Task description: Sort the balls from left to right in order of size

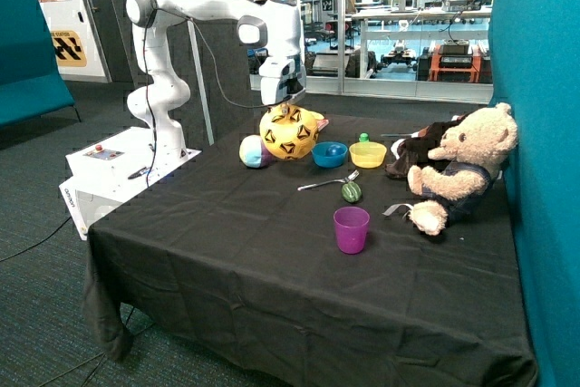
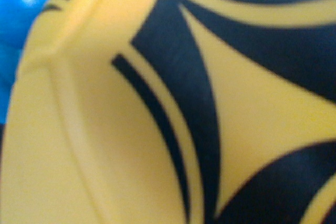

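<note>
The gripper point(image 1: 286, 106) is pressed onto the top of the yellow ball point(image 1: 289, 134); its jaw state cannot be told. The yellow ball is placed between the pastel ball point(image 1: 252, 152) and the blue bowl point(image 1: 330, 154).

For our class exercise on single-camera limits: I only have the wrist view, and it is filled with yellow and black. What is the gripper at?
Observer: The gripper sits atop a big yellow ball, next to a blue bowl.
Operator: Other balls?
Observer: A smaller pastel ball lies beside it, opposite the bowl.
Operator: Any more?
Observer: A small green ball lies between the purple cup and yellow bowl.
</note>
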